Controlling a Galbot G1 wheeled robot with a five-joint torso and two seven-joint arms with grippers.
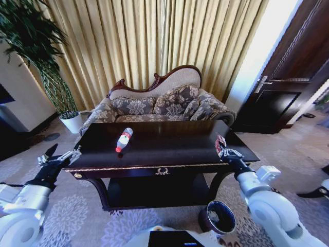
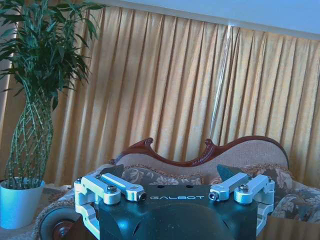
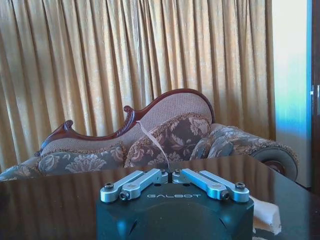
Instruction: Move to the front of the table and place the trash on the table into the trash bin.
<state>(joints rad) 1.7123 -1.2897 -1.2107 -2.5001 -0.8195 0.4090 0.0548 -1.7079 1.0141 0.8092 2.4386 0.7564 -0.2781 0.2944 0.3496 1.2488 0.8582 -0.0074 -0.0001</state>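
Note:
The dark glossy table stands right in front of me. A clear bottle with a red cap and label lies on its left half. My right gripper hovers over the table's right front corner, shut on the red-tan snack wrapper; a thin pale edge of the wrapper sticks up from the closed right gripper. A crumpled pale part of the wrapper shows beside that gripper. My left gripper is open off the table's left front corner, its fingers spread wide. The dark trash bin sits on the floor under the right front.
A patterned sofa stands behind the table before gold curtains. A plant in a white pot is at the back left, a dark door at the right. The table has a brass drawer pull.

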